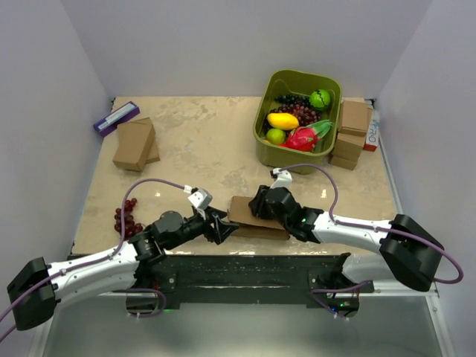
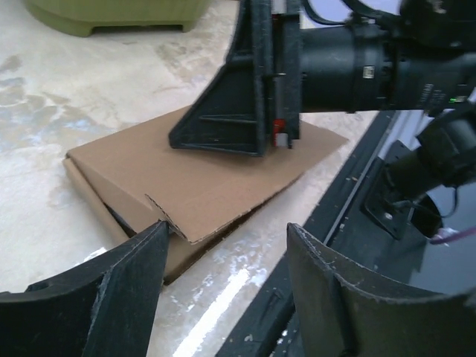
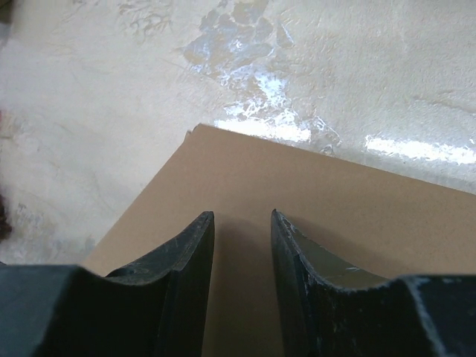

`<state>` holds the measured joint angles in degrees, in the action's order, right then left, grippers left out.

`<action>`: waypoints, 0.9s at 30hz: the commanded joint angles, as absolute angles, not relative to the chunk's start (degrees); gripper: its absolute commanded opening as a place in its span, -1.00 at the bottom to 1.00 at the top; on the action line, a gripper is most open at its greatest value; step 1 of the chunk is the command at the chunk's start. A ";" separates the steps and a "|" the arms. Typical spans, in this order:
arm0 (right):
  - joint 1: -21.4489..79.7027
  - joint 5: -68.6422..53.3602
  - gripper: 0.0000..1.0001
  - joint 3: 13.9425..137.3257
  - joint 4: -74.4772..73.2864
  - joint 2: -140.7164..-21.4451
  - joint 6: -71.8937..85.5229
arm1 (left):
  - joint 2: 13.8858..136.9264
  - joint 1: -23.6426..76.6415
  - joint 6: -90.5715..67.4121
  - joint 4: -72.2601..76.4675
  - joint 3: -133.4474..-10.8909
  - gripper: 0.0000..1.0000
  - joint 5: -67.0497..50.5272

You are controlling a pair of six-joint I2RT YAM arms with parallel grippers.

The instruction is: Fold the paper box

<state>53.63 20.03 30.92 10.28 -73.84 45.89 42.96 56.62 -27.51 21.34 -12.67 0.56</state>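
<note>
The paper box (image 1: pixel 256 225) lies only partly folded near the table's front edge, a thin brown cardboard mailer. In the left wrist view (image 2: pixel 216 186) its top panel has a notched flap edge lifting slightly over the layer below. My right gripper (image 1: pixel 260 204) presses down on the box's top; its fingers stand slightly apart with nothing between them (image 3: pixel 242 213), tips on the cardboard (image 3: pixel 335 208). It also shows in the left wrist view (image 2: pixel 245 134). My left gripper (image 1: pixel 224 227) is open and empty at the box's left near corner (image 2: pixel 227 227).
A green bin (image 1: pixel 262 141) of toy fruit stands at the back right, with small brown boxes (image 1: pixel 354 130) beside it. More small boxes (image 1: pixel 134 145) and a purple pack (image 1: pixel 115 117) lie back left. Grapes (image 1: pixel 125 216) lie at left. The black base rail (image 1: pixel 253 269) runs along the front.
</note>
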 commanded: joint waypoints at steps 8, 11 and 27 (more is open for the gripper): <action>53.96 20.74 -0.19 29.79 6.06 -74.97 47.02 | 38.06 54.84 -26.37 20.67 -18.72 0.54 -5.36; 53.96 20.57 -0.19 29.79 6.24 -75.32 46.93 | 37.18 54.41 -28.55 16.71 -19.07 0.56 -0.37; 54.05 21.27 -0.19 27.33 7.03 -74.79 48.08 | 57.65 51.68 -47.19 33.38 -10.73 0.34 -0.95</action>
<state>53.69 20.03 29.32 9.37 -74.54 47.03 54.41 52.97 -41.56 20.84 -13.67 1.02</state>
